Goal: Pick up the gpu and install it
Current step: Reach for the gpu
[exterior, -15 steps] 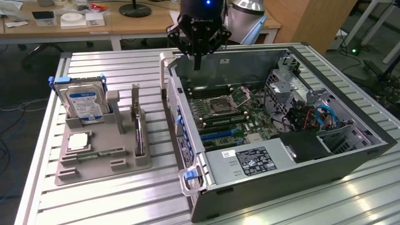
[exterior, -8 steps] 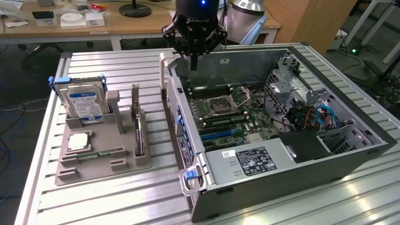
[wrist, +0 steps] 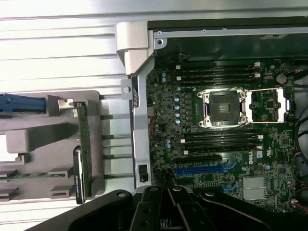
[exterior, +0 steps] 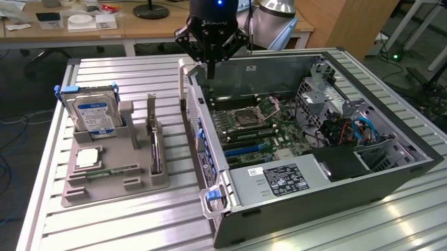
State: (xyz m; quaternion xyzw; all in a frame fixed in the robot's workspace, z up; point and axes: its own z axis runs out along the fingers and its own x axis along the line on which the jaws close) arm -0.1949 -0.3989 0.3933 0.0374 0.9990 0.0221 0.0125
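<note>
Gpu (exterior: 154, 144) (wrist: 84, 139) and claw (exterior: 209, 70) (wrist: 169, 199) are well apart. The claw hangs in the air with its fingers pressed together and nothing between them. It sits above the open computer case (exterior: 335, 193), over the end of the case wall that faces the exterior view's left. Below and just inside that wall lies the motherboard (exterior: 258, 130) (wrist: 202, 144), with its square processor socket (exterior: 250, 116) (wrist: 224, 108) open, dark memory slots on either side of the socket, and a blue expansion slot (exterior: 241, 150) (wrist: 199, 169) with no card in it. Nearer the camera in the exterior view, a silver power supply (exterior: 276, 180) with a printed label fills one corner of the case. Beside the case, on the exterior view's left, a grey holder tray (exterior: 119, 183) (wrist: 43, 139) rests on the ribbed metal table (exterior: 125, 225) (wrist: 57, 48). The gpu stands on edge in a slot of this tray, on the side nearest the case, untouched, its silver bracket pointing up at the far end. In the same tray a hard drive (exterior: 94, 117) with a blue-and-white label stands upright, a processor chip (exterior: 87, 157) lies flat, and a narrow green memory stick (exterior: 104, 171) lies in a groove.
</note>
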